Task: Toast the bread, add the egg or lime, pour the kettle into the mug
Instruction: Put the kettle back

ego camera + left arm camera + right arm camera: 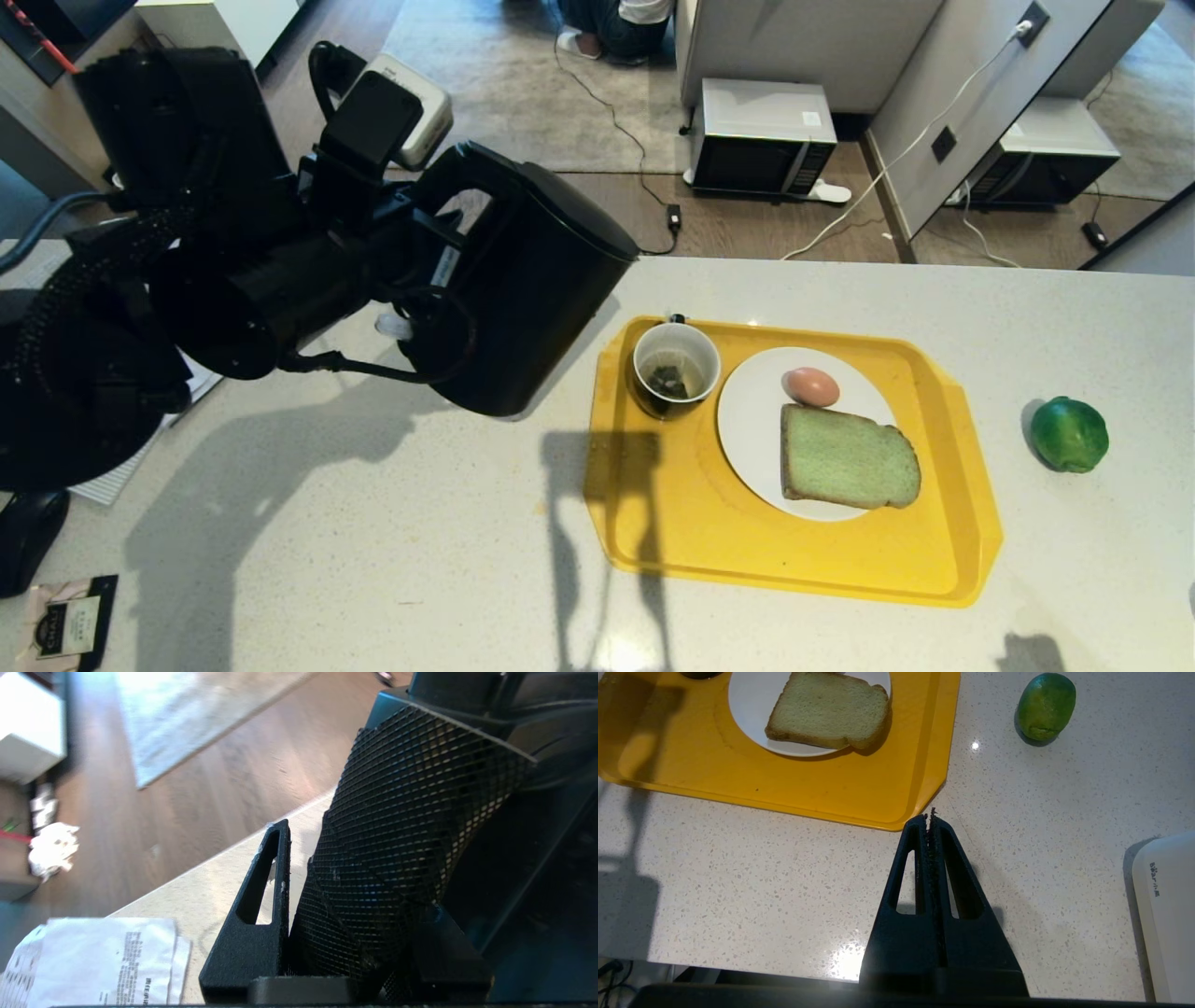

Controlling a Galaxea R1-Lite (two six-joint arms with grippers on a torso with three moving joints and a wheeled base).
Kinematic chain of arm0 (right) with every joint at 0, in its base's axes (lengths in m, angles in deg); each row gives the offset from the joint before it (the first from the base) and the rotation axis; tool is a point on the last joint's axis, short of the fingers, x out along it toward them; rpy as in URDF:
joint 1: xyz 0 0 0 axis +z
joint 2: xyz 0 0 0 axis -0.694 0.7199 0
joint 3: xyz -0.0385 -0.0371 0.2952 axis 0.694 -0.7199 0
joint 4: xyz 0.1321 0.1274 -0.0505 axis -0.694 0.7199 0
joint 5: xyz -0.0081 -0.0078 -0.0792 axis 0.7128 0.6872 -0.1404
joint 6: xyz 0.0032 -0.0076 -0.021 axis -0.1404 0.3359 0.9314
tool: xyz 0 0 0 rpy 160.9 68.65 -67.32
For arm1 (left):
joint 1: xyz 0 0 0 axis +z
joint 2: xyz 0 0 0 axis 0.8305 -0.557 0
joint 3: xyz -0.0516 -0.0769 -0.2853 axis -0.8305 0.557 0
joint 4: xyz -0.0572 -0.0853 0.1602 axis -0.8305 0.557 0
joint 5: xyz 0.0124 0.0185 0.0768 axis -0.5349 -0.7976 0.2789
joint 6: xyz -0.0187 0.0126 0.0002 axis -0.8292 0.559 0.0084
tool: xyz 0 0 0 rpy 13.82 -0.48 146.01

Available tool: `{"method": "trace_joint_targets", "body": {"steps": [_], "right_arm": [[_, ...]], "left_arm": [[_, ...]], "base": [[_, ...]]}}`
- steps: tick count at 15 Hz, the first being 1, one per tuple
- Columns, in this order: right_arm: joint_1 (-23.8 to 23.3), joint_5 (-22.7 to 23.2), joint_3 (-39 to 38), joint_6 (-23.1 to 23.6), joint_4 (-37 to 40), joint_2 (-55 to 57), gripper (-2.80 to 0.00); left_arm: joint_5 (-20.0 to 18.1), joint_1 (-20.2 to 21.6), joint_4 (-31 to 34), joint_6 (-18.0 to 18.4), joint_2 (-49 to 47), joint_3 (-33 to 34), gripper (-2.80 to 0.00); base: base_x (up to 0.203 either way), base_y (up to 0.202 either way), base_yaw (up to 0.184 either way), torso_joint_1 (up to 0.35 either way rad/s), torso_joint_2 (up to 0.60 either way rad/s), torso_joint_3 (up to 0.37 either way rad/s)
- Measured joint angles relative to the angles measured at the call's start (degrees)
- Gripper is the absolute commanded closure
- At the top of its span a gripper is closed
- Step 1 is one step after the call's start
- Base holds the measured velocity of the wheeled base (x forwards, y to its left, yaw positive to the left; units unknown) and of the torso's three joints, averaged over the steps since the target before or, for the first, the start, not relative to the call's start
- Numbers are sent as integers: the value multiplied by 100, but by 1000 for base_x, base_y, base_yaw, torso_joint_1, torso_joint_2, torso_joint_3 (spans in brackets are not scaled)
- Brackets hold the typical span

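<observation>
From where I stand, the left gripper (pixel 425 247) buries its fingers behind the kettle (pixel 523 289); that handle fills the wrist camera. Beyond it, a seated person (pixel 616 23) is cropped at the frame's top.

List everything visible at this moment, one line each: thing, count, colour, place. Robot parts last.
kettle: one, black, tilted in the air left of the tray
tray: one, yellow, on the counter
mug: one, dark outside, white inside, tray's far left corner
plate: one, white, on the tray
bread: one slice, greenish, on the plate
egg: one, pinkish, on the plate, beside the bread
lime: one, green, on the counter right of the tray
microwave: one, on the floor beyond the counter
left end effector: black, closed on the kettle's handle
right end effector: black, shut, over the counter near the tray's corner
</observation>
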Motion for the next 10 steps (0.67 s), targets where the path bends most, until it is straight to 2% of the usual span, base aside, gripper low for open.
{"method": "trace_joint_targets", "body": {"steps": [5,8,10], "right_arm": [[-2,-2,0,-1,-1,0,0],[-2,-1,0,0,-2,0,0],[-2,-2,0,1,0,0,0]], "left_arm": [[-11,211,-1329,-8,-546,219,0],[7,266,-2366,18,-1005,253,0],[-2,286,-2750,21,-1234,254,0]], "base": [[0,0,0,0,0,0],[0,0,0,0,0,0],[0,0,0,0,0,0]]}}
